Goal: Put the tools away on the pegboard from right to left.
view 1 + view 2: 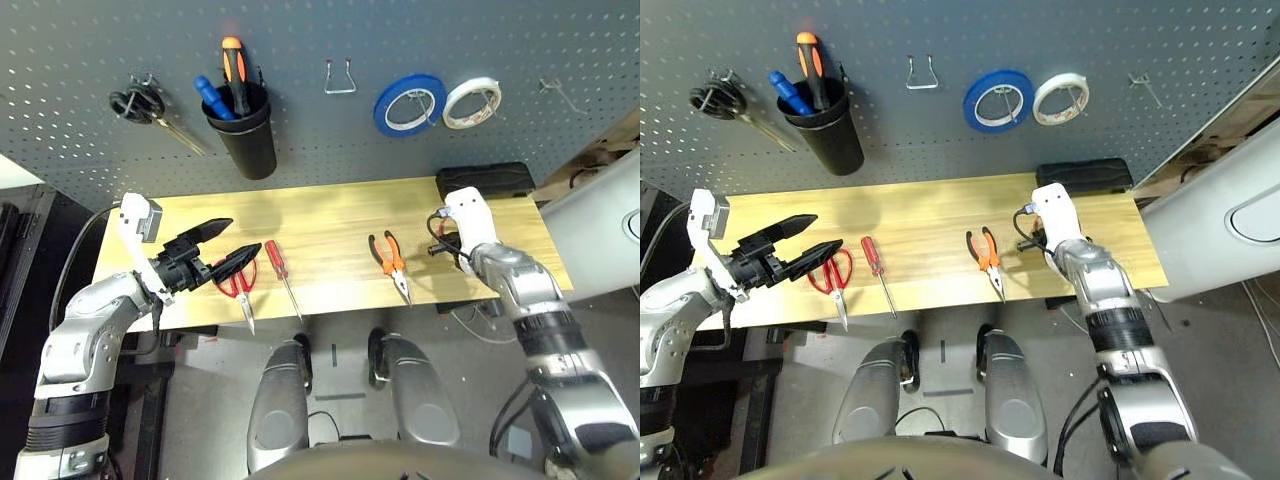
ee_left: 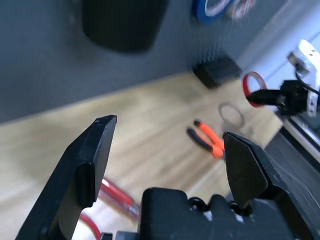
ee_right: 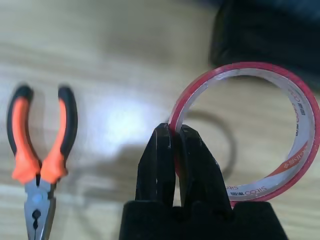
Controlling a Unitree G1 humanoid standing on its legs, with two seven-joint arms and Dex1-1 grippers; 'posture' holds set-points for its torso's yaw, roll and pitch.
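Note:
My right gripper is shut on the rim of the thin red tape ring, holding it a little above the wooden table near its right end; the ring's shadow lies below it. The orange-and-black pliers lie just left of that gripper. Further left lie the slim red-handled screwdriver and the red-handled scissors. My left gripper hovers open well above the scissors, holding nothing. The dark grey pegboard stands behind the table.
On the pegboard hang black-handled scissors, a black cup with tools in it, a bare metal hook, a blue tape roll, a white tape roll and another hook. A black box sits at the table's back right.

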